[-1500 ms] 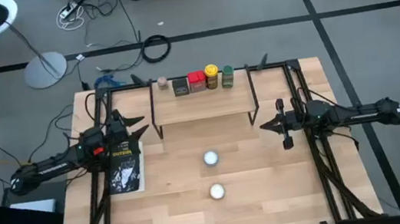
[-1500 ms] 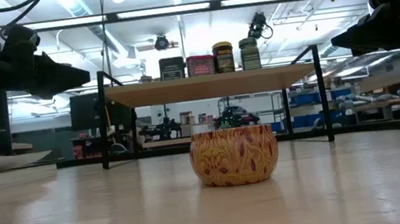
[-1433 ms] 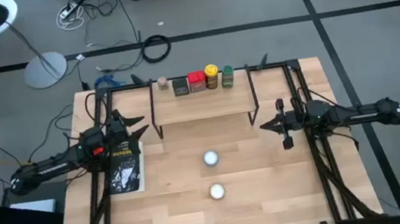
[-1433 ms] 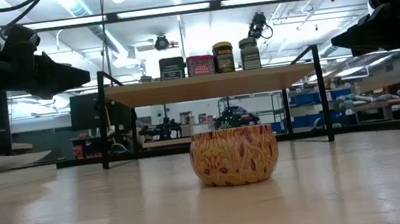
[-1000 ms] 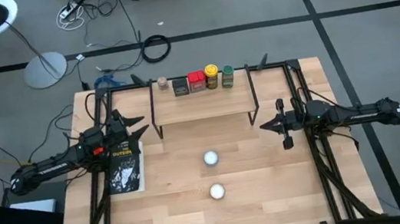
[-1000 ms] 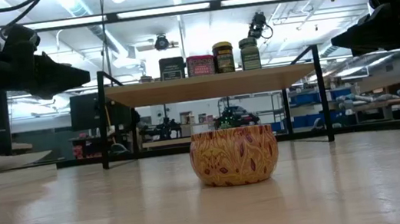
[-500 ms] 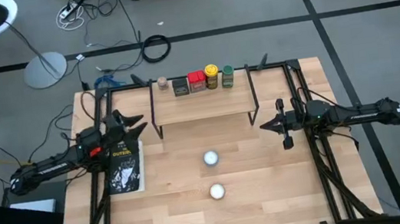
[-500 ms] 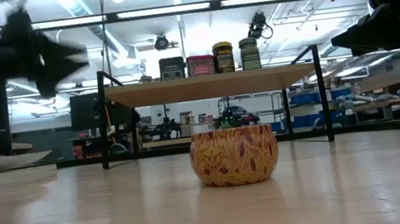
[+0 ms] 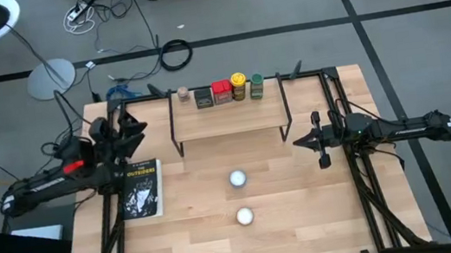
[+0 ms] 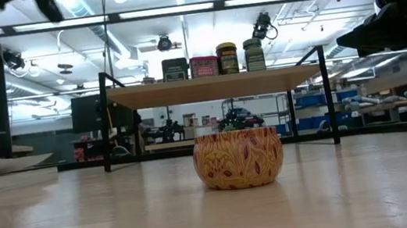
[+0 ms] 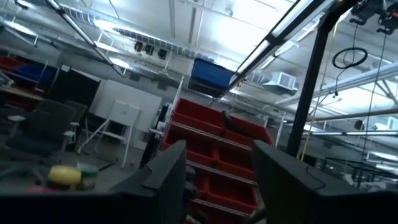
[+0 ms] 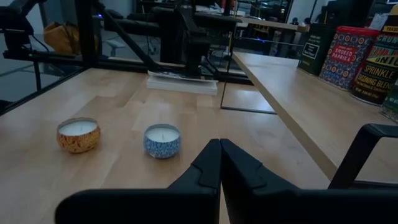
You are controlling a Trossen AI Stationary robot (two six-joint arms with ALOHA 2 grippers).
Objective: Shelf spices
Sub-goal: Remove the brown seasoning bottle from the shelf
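Left gripper (image 9: 132, 126), jaws parted and empty, sits centre-left beside the shelf (image 9: 229, 118); right gripper (image 9: 299, 143) is clenched centre-right.

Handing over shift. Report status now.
Left gripper open, empty, raised by shelf's left end. Right gripper shut, waiting. Spices all shelved. Nothing blocking.

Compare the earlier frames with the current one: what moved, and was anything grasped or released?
The left tool swung up and toward the table's far-left corner, off the book; its fingers are apart, holding nothing. The right tool, the spices on the shelf and both candles stayed put.
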